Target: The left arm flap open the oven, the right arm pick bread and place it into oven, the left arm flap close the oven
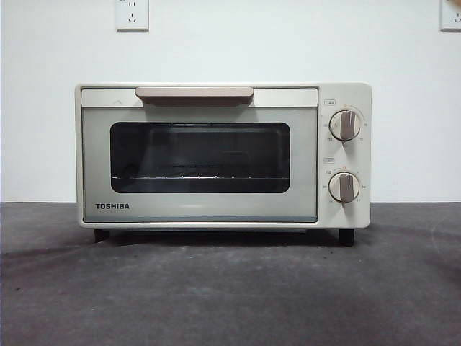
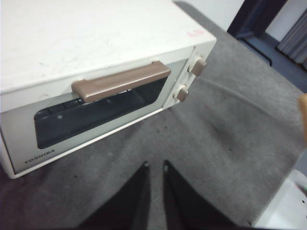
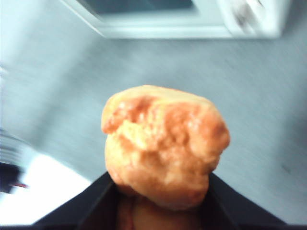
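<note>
The cream-white oven (image 1: 216, 155) stands on the grey table with its dark glass door shut and its beige handle (image 1: 194, 94) at the top. In the left wrist view the oven (image 2: 96, 43) lies ahead of my left gripper (image 2: 156, 165), whose black jaws are shut and empty, hovering over the mat short of the door. My right gripper (image 3: 162, 191) is shut on the golden-orange bread (image 3: 165, 143), held above the table with the oven (image 3: 192, 19) some way beyond. Neither arm shows in the front view.
Two beige knobs (image 1: 345, 155) sit on the oven's right side. A white surface (image 2: 288, 208) lies at the table's edge near the left gripper, and a white patch (image 3: 43, 191) shows below the right gripper. Grey mat (image 1: 230, 288) stretches in front of the oven.
</note>
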Motion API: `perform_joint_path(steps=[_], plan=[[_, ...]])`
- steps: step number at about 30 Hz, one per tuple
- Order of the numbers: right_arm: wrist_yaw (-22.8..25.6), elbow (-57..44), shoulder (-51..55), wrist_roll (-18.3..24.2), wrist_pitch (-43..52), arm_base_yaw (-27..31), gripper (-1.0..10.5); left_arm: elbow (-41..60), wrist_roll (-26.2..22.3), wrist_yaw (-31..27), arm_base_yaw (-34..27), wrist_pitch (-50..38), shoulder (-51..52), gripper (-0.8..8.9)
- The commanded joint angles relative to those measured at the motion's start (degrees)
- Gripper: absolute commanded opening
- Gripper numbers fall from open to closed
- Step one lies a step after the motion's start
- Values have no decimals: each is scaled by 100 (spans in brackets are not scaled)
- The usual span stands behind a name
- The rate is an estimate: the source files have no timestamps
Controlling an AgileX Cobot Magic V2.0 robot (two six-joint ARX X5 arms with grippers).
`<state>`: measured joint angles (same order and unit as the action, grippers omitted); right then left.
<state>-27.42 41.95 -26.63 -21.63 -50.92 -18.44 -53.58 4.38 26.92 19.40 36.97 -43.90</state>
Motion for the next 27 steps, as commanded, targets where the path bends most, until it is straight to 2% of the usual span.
perform_joint_path(steps=[1,6,10,17,27], plan=[[-26,92,243,-313,190,-35,195,-317,-70,-11,79,-68,-472,10],[-149,92,542,-376,452,-35,195,-839,-306,-11,267,-28,-1370,10],[-308,92,621,-496,721,-35,195,-1355,-682,-20,422,-2,-2177,10],[-372,92,621,-498,824,-35,195,-2181,-1241,-343,619,-151,-3410,10],[-372,92,621,-496,824,-35,195,-2341,-1274,-505,660,-680,-4205,10]])
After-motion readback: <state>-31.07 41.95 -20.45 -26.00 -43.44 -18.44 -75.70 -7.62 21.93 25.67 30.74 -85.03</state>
